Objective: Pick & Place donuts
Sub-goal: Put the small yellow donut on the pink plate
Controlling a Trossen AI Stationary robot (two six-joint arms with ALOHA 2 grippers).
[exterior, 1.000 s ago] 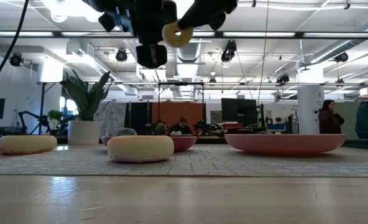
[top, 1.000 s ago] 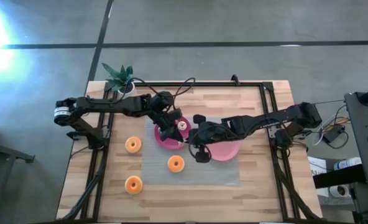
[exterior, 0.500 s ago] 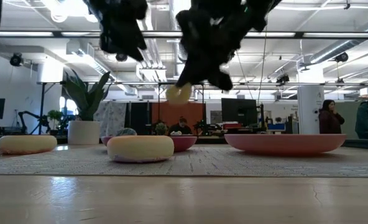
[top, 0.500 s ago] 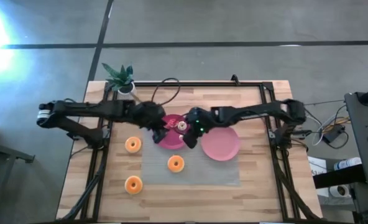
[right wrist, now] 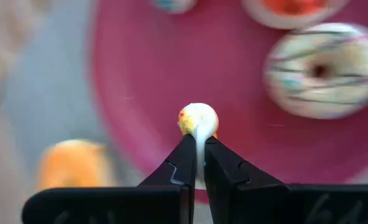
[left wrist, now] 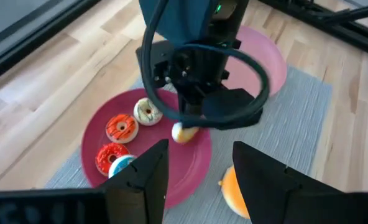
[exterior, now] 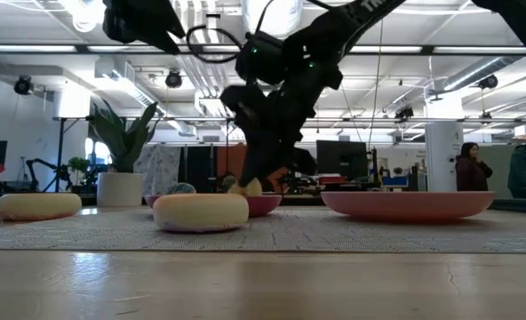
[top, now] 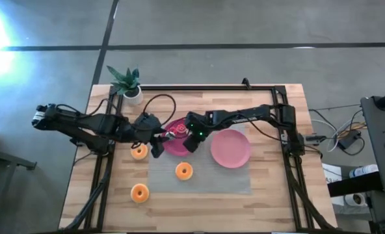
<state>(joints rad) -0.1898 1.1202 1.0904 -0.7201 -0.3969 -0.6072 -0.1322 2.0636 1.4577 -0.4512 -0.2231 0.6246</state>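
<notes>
My right gripper (right wrist: 197, 148) is shut on a small cream donut (right wrist: 198, 118) and holds it low over the dark pink plate (top: 173, 147). Several small donuts lie flat on that plate, among them an orange-red one (left wrist: 120, 127), a cream one (left wrist: 148, 112) and a red one (left wrist: 108, 155). My left gripper (left wrist: 199, 177) is open and holds nothing. It stands just off the plate's left side (top: 156, 147). Three larger orange donuts (top: 139, 151) (top: 184, 171) (top: 139, 192) lie on or beside the grey mat (top: 225, 179). My right gripper pinches the cream donut's rim (right wrist: 197, 134) between its two fingertips, so most of the donut sticks out past them. The fingers come from above, slanting down. The donut hangs below them (left wrist: 184, 132) at the plate's surface. Whether it touches the plate, I cannot tell.
A light pink plate (top: 230, 148) lies to the right of the dark one on the mat. A potted plant (top: 126, 81) stands at the far left corner. A black frame (top: 280, 110) runs along the table's edges. People stand in the room behind (exterior: 469, 167).
My left gripper has opened, let go of the cream donut and drawn back toward the table's left edge. My right gripper has kept the donut and carried it from high above the table down and to the left, onto the dark pink plate's near side.
</notes>
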